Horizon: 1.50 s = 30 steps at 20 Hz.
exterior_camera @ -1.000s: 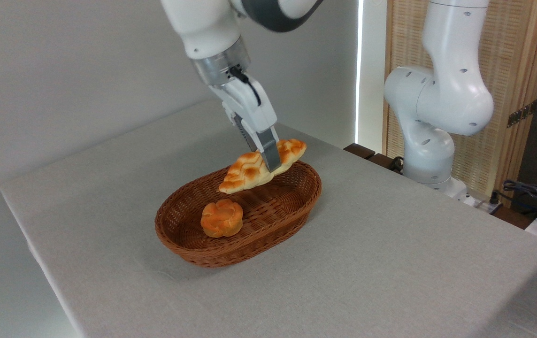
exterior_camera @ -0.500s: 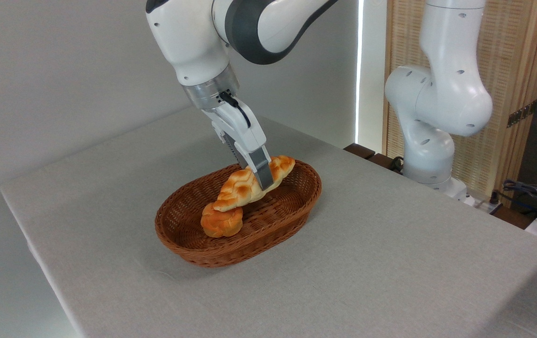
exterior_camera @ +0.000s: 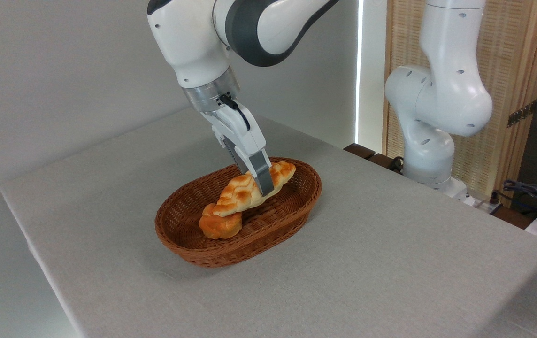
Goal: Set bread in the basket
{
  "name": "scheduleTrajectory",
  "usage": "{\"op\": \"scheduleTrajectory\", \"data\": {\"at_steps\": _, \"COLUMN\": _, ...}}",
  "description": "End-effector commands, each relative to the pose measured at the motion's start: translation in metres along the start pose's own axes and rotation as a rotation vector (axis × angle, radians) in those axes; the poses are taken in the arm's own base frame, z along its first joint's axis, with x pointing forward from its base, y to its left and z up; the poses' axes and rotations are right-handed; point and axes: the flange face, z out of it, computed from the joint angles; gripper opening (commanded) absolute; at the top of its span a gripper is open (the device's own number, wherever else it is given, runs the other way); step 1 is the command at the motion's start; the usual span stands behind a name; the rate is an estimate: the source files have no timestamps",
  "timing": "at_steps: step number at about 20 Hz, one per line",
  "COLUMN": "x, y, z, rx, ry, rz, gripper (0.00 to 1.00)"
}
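The braided bread (exterior_camera: 242,192) lies tilted inside the reddish-brown wicker basket (exterior_camera: 292,213), its lower left end resting on a round orange bun (exterior_camera: 219,225). My gripper (exterior_camera: 261,183) reaches down from above and is opening around the loaf near its upper right half. One grey finger (exterior_camera: 264,178) shows in front of the loaf; the other is hidden behind it.
The basket sits mid-table on a grey cloth. The table's edges run along the left and back. The arm's white base (exterior_camera: 430,141) stands off the table's right rear corner, with cables (exterior_camera: 531,197) beyond it.
The gripper has lowered the bread from above the basket's far rim down into the basket, and the loaf's lower end now presses on the round bun, which shifted slightly left.
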Motion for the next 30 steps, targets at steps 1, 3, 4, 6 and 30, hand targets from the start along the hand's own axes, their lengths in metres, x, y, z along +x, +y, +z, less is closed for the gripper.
{"op": "scheduleTrajectory", "data": {"at_steps": 1, "x": 0.0, "y": 0.0, "z": -0.005, "rx": 0.026, "ry": 0.008, "rz": 0.0, "gripper": 1.0}}
{"op": "scheduleTrajectory", "data": {"at_steps": 3, "x": 0.0, "y": 0.0, "z": -0.006, "rx": 0.028, "ry": 0.011, "rz": -0.002, "gripper": 1.0}}
{"op": "scheduleTrajectory", "data": {"at_steps": 4, "x": 0.0, "y": 0.0, "z": -0.006, "rx": 0.028, "ry": 0.011, "rz": -0.003, "gripper": 1.0}}
{"op": "scheduleTrajectory", "data": {"at_steps": 6, "x": 0.0, "y": 0.0, "z": -0.011, "rx": 0.033, "ry": 0.019, "rz": -0.003, "gripper": 1.0}}
{"op": "scheduleTrajectory", "data": {"at_steps": 30, "x": -0.047, "y": -0.065, "z": -0.17, "rx": 0.164, "ry": 0.199, "rz": -0.142, "gripper": 1.0}}
